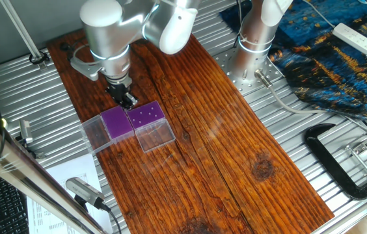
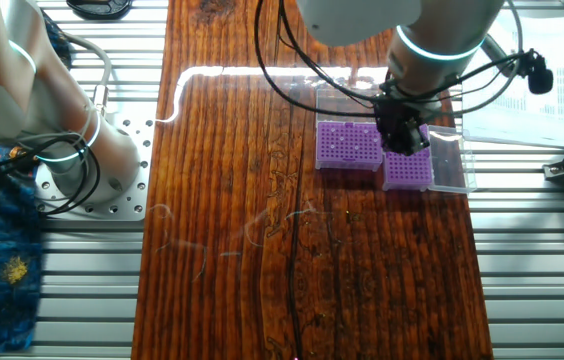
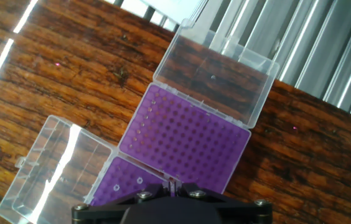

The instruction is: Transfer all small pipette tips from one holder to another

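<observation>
While over holders [image 3: 188, 134], claw [image 3: 170, 185] nearly closed.

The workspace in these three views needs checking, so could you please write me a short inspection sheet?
Surface: wooden board on a slatted metal table.
Job's things: two purple holders side by side, lids open; one shows pale tips, the other looks mostly bare.
Clutter: black clamp, printed paper.
Tool: directly above the holders; nearly closed.
Cables: black cables looping from the arm; white power strip.
Surroundings: blue patterned cloth, second arm's base.
</observation>
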### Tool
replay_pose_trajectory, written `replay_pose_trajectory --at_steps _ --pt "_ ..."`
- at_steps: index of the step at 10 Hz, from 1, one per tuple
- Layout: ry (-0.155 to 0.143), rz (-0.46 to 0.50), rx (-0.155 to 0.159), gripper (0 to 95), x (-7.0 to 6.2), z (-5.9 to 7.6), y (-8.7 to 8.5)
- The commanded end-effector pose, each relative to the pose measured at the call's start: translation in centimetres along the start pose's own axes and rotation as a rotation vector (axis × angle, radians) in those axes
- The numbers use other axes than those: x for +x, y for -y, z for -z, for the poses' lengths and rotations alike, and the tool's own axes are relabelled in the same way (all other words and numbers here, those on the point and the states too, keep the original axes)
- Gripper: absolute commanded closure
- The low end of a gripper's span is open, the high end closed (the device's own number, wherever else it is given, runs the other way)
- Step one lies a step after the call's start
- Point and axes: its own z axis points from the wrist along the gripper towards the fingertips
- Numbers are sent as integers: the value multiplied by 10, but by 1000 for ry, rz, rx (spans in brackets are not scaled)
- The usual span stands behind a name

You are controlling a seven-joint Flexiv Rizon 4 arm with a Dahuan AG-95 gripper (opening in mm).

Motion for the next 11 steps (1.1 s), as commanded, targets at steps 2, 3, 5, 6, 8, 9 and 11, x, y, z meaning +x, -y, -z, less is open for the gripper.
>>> replay_pose_trajectory --at_steps 2,3,5,6,8,9,11 --pt "2 -1 -1 950 3 -3 -1" --pt "1 -5 0 950 4 -5 -3" --pt "2 -7 0 950 6 -6 -4" --pt "2 -7 0 950 6 -7 -4" --pt "5 -9 -1 950 6 -8 -5" --pt "5 -9 -1 950 6 -8 -5" --pt "5 -14 1 950 5 -9 -8"
